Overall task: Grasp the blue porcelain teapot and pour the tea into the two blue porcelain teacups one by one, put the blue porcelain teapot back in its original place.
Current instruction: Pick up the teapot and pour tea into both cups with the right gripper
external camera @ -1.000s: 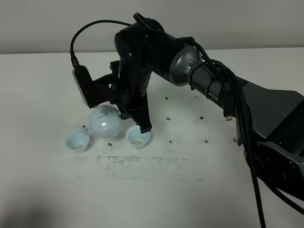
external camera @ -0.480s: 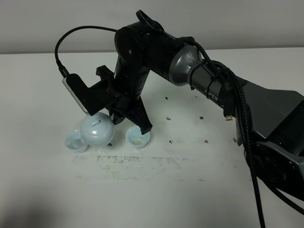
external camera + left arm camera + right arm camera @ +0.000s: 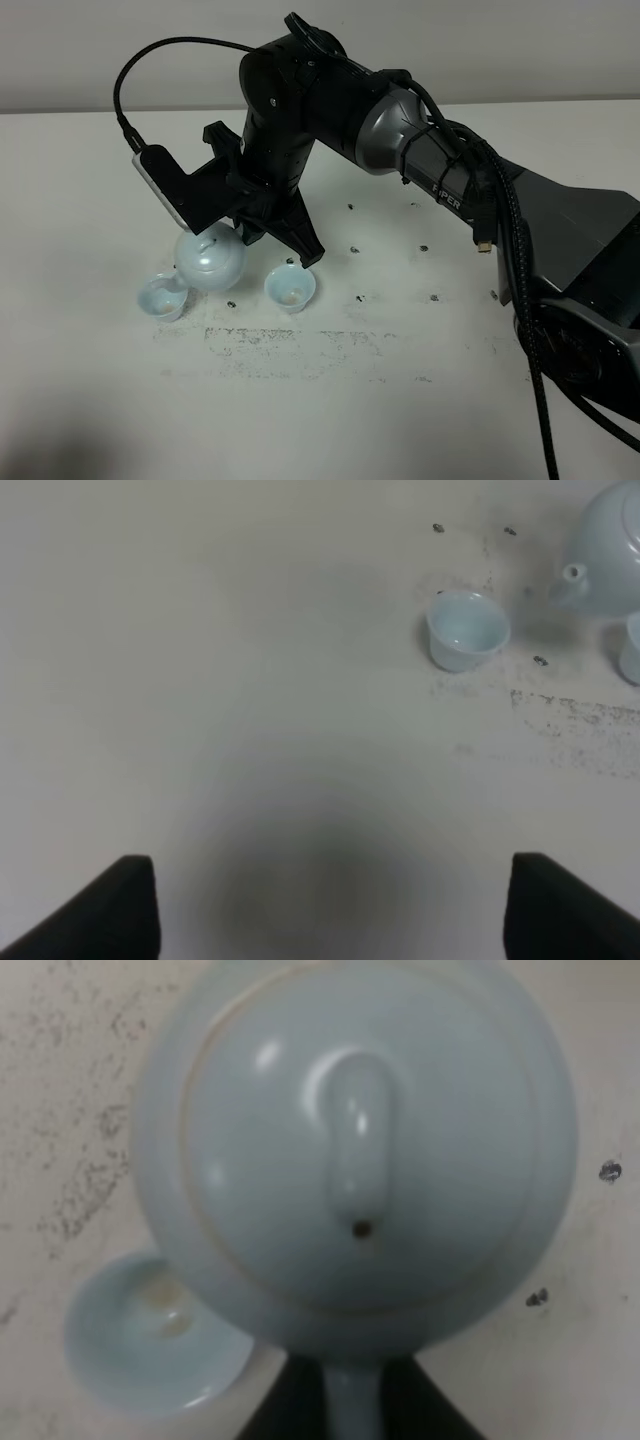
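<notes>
blue porcelain teapot (image 3: 210, 262) | white table (image 3: 100, 400), dark speckles (image 3: 262, 340) | pale wall (image 3: 80, 50) behind

The glossy pale blue teapot (image 3: 210, 262), lid on, tilts with its spout toward the left-hand cup (image 3: 160, 298). The right-hand cup (image 3: 290, 288) stands upright just beside it, with brownish tea inside. The 2 cups are small, handleless and pale blue.

Light diffuse, from overhead; soft shadows are cast on the white table (image 3: 90, 400). Small glints are noted on the teapot (image 3: 280, 1160). Both wrist views are rendered slightly soft.
</notes>
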